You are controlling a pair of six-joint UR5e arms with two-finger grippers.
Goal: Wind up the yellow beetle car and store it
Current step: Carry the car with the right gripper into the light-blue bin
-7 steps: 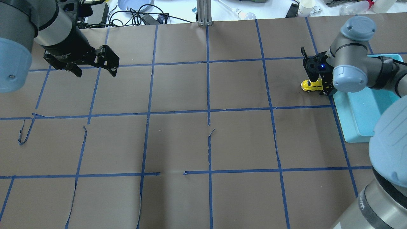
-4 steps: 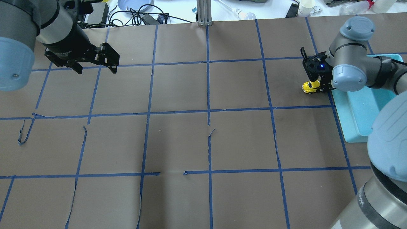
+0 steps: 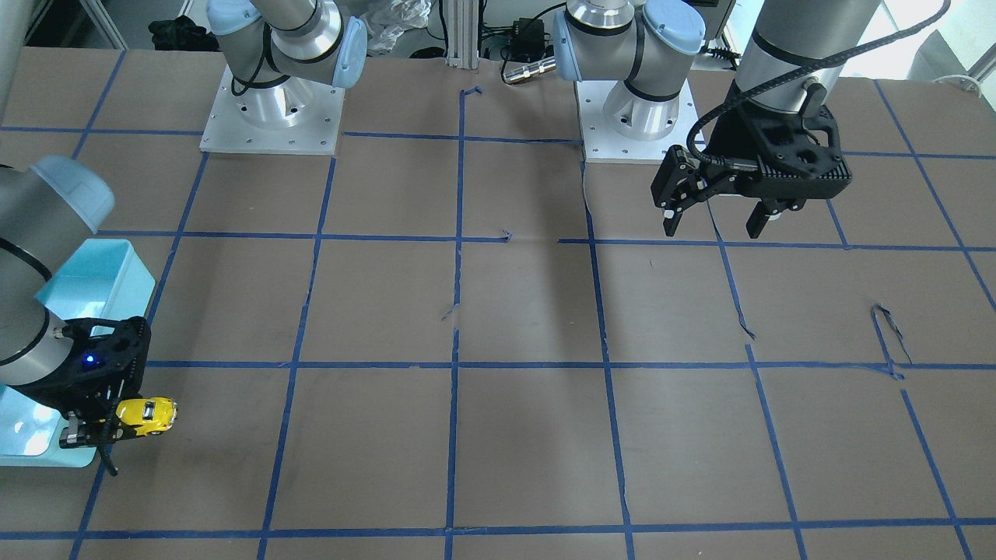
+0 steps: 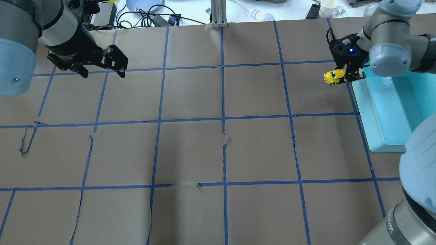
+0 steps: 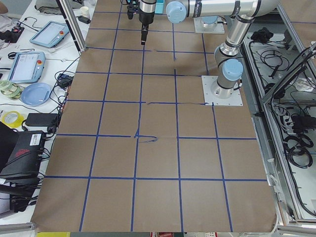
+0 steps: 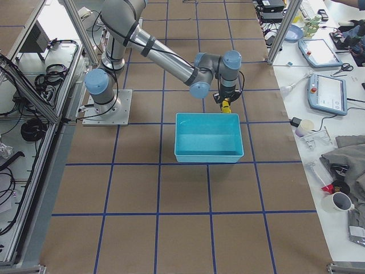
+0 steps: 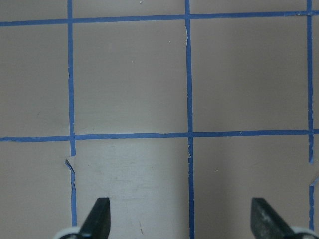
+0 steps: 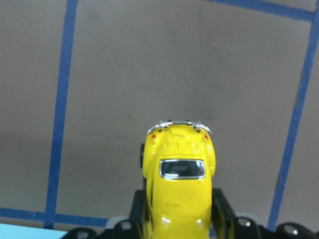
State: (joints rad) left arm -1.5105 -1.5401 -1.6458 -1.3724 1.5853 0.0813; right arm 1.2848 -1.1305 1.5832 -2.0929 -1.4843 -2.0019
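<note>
Car (image 4: 332, 77) aloft in right end effector (image 4: 343, 76)

Yellow beetle car (image 4: 334, 76): tiny, glossy, rounded body, chrome-rimmed rear window; upright, flanks pinched in right gripper (image 4: 344, 75); upper right of overhead view

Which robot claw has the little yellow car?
The right gripper, the one beside the blue bin, is shut on the yellow beetle car. The left gripper hangs open over the table, holding nothing.
</note>
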